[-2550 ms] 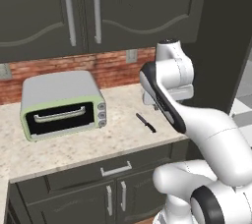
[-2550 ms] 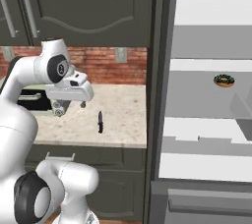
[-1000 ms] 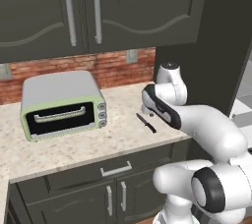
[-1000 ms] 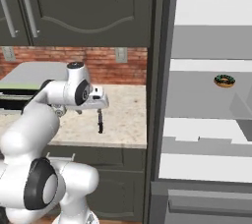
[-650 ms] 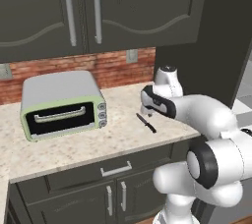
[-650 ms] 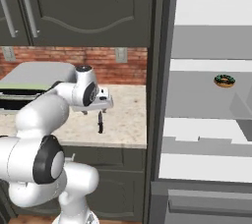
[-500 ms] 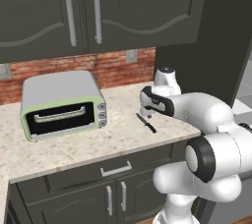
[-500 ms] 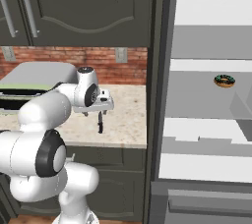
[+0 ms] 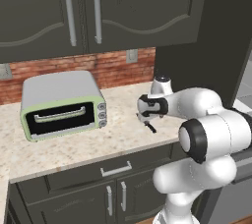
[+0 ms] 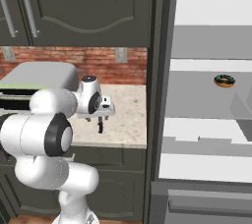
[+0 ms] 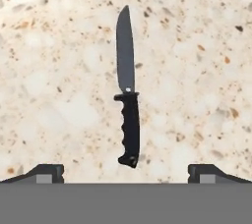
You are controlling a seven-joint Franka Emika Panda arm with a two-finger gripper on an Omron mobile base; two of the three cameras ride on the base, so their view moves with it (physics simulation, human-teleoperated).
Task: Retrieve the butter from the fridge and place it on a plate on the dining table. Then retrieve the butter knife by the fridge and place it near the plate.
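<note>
Gripper: we see our gripper (image 11: 126, 173) spread wide with nothing between the tips, pointing straight down at the counter (image 9: 123, 134)
Butter knife: the butter knife (image 11: 127, 90) lies flat on the speckled stone just below us, handle nearest the fingertips (image 11: 47, 171), blade pointing away; we are above it, not touching
Counter: in the left base view the knife (image 9: 149, 127) sits near the front edge, right of the toaster oven (image 9: 61, 104)
Fridge: in the right base view the fridge (image 10: 206, 120) stands open just right of the counter; we see a doughnut (image 10: 224, 80) on a white shelf
</note>
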